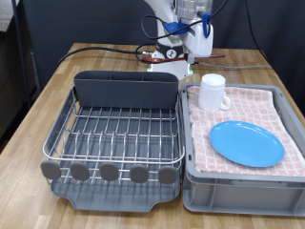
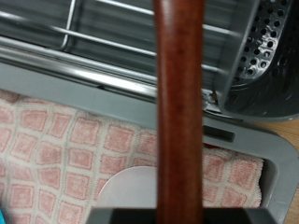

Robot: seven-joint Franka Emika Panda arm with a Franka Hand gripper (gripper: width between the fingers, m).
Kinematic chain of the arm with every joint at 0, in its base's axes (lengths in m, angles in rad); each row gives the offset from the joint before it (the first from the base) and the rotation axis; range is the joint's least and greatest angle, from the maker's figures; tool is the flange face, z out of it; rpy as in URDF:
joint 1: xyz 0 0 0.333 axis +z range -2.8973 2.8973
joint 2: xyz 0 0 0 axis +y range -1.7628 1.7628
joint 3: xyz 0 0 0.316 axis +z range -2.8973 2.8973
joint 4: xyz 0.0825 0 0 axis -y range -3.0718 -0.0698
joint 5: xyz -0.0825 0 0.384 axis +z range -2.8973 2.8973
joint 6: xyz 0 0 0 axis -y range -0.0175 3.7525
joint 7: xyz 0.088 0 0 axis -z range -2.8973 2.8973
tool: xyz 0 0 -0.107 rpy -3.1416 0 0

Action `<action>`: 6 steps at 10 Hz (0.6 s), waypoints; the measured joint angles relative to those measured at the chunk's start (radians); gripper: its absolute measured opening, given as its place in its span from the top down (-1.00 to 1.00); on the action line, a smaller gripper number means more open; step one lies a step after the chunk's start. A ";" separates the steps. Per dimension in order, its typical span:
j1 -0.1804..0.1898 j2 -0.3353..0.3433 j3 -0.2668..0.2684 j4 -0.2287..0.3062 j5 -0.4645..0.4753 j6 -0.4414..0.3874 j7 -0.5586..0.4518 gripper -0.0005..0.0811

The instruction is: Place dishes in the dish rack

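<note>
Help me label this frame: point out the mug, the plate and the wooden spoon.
white mug [image 1: 213, 92]: exterior view, its side wall.
light-blue plate [image 1: 246, 143]: exterior view, its flat centre.
wooden spoon [image 2: 179, 112]: wrist view, mid-handle.

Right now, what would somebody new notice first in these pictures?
Probably the blue plate, lying flat on the pink checked cloth in the grey bin at the exterior view's right, with a white mug just behind it. The big wire rack on the left holds no dishes. In the wrist view, a brown spoon runs right down the middle, over the bin's edge.
</note>
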 joint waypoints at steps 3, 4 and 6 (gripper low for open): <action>-0.028 -0.013 -0.027 -0.016 0.000 -0.067 0.055 0.79; -0.042 -0.023 -0.047 -0.028 0.000 -0.076 0.056 0.79; -0.071 -0.045 -0.098 -0.053 -0.002 -0.072 0.037 0.79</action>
